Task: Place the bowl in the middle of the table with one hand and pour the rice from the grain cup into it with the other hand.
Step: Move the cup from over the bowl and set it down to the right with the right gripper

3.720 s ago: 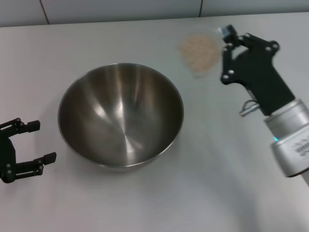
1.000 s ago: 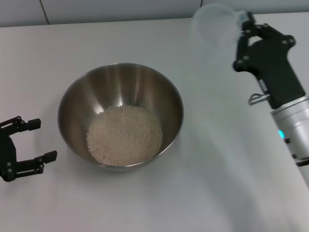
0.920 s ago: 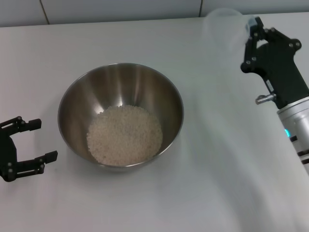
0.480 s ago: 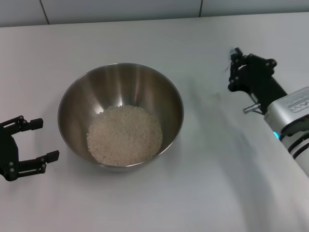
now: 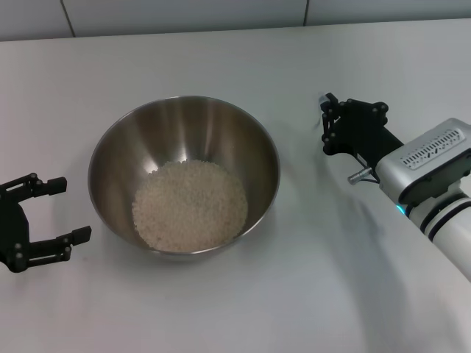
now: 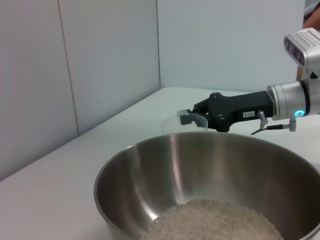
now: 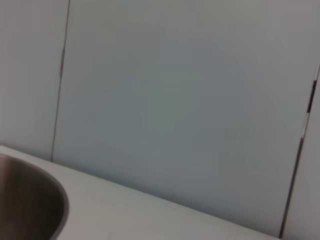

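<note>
While rice (image 5: 190, 204) fills bowl (image 5: 118, 147), right claw (image 6: 192, 116) grips grain cup (image 6: 172, 122), no readable writing

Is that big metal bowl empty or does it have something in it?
Not empty: the bowl holds a mound of rice covering its bottom, well below the rim.

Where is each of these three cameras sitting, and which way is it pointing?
Head view: from the robot's head, looking down at the table, the bowl of rice, the open left gripper and the right gripper.
Left wrist view: low beside the bowl, looking across it at the right gripper by the grain cup; none of its own arm shows.
Right wrist view: faces the wall, catching only the bowl's rim.
All three share the bowl.
</note>
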Controlling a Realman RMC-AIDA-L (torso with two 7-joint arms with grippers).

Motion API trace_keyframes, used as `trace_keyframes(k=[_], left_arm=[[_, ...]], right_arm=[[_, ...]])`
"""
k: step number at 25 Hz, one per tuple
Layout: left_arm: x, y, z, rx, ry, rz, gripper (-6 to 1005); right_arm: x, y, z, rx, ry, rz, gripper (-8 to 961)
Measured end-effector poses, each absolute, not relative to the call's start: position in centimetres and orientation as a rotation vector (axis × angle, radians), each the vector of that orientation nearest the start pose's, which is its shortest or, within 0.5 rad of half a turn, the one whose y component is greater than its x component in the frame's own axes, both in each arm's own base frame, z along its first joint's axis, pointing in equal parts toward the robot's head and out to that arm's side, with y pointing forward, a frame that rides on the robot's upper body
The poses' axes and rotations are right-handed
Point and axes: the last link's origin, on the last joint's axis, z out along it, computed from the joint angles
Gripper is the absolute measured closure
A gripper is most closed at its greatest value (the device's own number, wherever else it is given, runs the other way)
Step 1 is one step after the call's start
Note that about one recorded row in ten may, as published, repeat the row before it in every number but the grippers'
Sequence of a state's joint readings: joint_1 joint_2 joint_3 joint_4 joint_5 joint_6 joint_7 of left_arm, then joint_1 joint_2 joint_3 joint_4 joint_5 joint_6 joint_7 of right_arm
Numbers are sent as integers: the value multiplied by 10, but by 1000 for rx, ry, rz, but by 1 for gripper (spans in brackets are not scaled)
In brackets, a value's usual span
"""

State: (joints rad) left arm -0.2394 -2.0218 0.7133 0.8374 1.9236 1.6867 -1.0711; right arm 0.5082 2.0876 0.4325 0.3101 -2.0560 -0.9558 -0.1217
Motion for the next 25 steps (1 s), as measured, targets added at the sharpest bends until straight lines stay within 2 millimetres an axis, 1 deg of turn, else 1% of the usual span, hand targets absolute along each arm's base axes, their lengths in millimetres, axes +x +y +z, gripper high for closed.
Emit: trace_keyframes(k=[3,11,20,25], left_arm=[[-326,259,53,-2657,-285,-532,164],[-326,258,53,-2657,-286,-533,163],[-326,258,52,-2658,-289,-536,164],[-326,258,52,-2657,-290,-535,164]], right_arm=[[281,335,-94,-1988,381,492,865],[279,337,-95,-1993,389,488,830],[280,331,-98,-1994,412,495,791],[280,323,-97,-1974,419,533,628]])
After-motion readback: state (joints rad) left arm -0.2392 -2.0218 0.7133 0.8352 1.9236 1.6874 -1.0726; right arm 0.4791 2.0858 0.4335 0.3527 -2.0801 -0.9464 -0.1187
